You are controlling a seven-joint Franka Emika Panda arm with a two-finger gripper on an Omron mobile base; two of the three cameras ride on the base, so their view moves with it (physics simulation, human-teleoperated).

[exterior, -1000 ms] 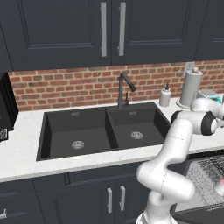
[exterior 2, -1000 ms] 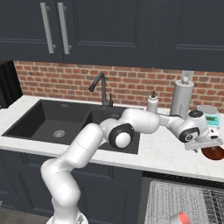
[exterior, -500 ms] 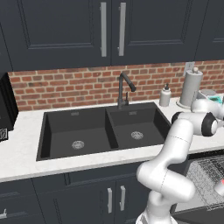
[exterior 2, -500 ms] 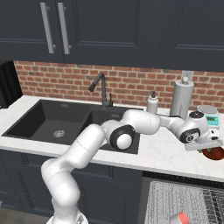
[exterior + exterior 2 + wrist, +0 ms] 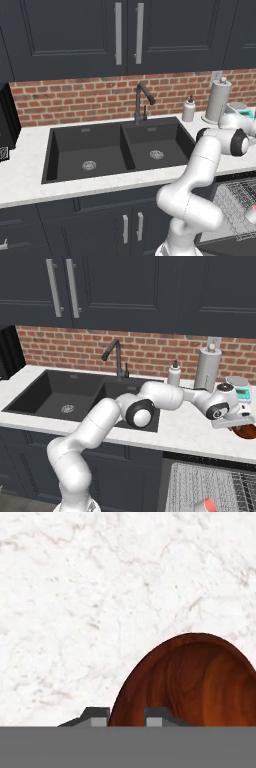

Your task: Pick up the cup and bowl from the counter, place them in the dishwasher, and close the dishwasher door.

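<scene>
Tool [image 5: 126, 717] fingers are straddling the brown bowl's [image 5: 190, 679] rim, nearly closed on it, while the arm is reaching far right, low over the white desk [image 5: 75, 602].

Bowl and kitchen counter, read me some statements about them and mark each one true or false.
1. The bowl is dark reddish wood. True.
2. The bowl sits inside the sink. False: it rests on the white counter, right of the sink.
3. The gripper straddles the bowl's rim, one fingertip inside and one outside. True.
4. The dishwasher door is closed. False: the dishwasher stands open, its rack showing.
5. A red cup already lies in the rack. True.
</scene>
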